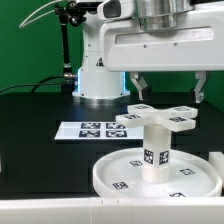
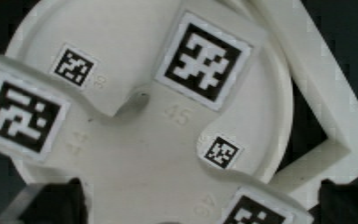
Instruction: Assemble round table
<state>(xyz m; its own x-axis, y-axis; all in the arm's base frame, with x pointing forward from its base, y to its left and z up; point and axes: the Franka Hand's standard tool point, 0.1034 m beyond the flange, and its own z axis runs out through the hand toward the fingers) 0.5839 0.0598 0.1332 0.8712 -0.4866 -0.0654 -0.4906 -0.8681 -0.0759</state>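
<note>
We saw the gripper (image 1: 171, 88), jaws apart and empty, hanging above the white plastic cross-shaped piece (image 1: 158, 119) atop the short cylinder leg (image 1: 156, 152).

No legible words or brand, just small moulded numbers on the white cross-shaped piece and the round disc. Otherwise only black-and-white square pattern tags: on the large rimmed round white plastic disc (image 1: 128, 178), short white cylinder leg (image 1: 155, 150), white cross-shaped piece (image 1: 160, 116), flat white marker board (image 1: 88, 130).

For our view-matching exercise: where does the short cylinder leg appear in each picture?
Exterior view: the leg stands upright at the middle of the round disc, low centre.
Wrist view: the cross-shaped piece atop the leg fills the upper centre, tag facing the camera.
Shared landmark: the disc under it.
</note>
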